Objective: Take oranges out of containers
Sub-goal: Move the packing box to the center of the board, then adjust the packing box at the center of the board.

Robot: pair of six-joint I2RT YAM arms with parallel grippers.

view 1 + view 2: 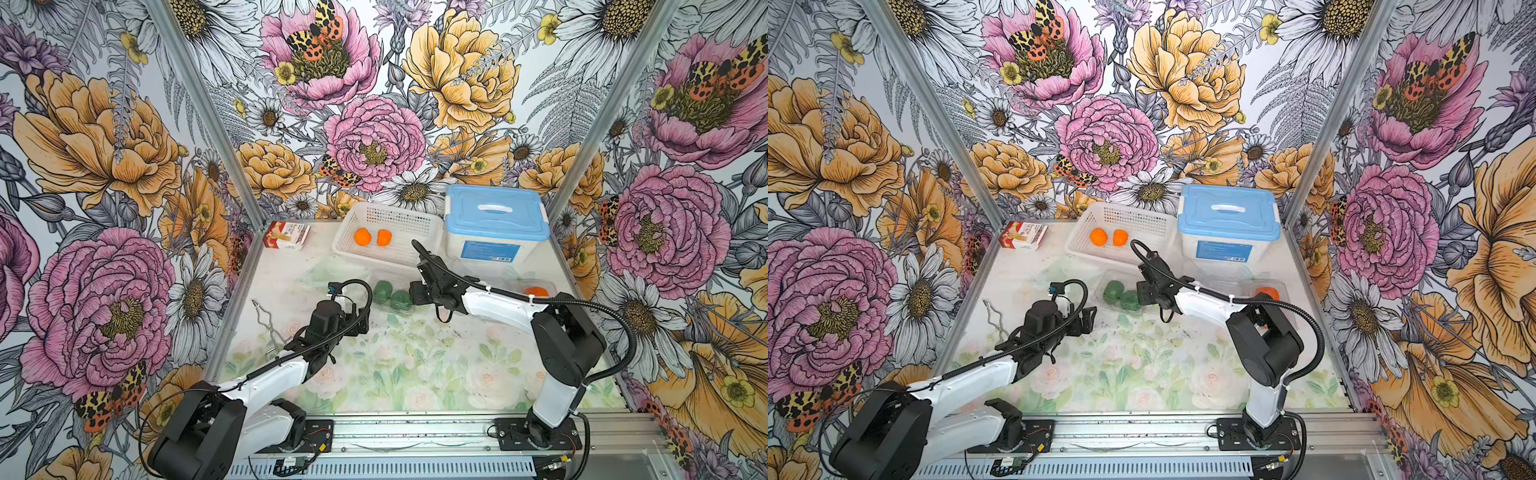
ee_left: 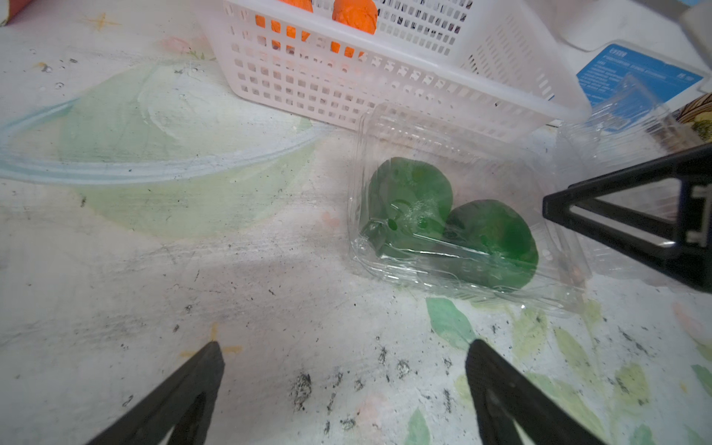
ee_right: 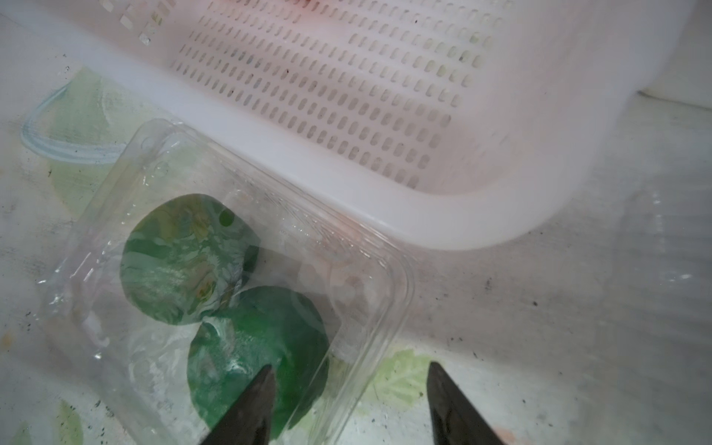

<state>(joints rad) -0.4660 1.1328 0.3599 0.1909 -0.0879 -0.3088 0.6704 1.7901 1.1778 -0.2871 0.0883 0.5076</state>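
Two dark green oranges (image 2: 410, 192) (image 2: 493, 239) lie side by side in a clear container (image 2: 443, 127) on the table in front of the basket. My right gripper (image 3: 350, 366) is open and straddles that container's (image 3: 162, 154) side wall, one finger over the nearer green orange (image 3: 254, 339) and the other outside it. My left gripper (image 2: 345, 346) is open over bare table just short of the container. Two bright oranges (image 1: 362, 237) (image 1: 384, 237) lie in the white basket (image 1: 390, 216). A further orange (image 1: 536, 291) sits in a clear container at the right, partly hidden by the right arm.
A white tub with a blue lid (image 1: 494, 216) stands right of the basket. A clear empty piece of plastic (image 2: 115, 165) lies right of the green fruits. A small red-and-white box (image 1: 286, 235) sits at the back left, and a bent wire tool (image 1: 266, 320) lies by the left wall.
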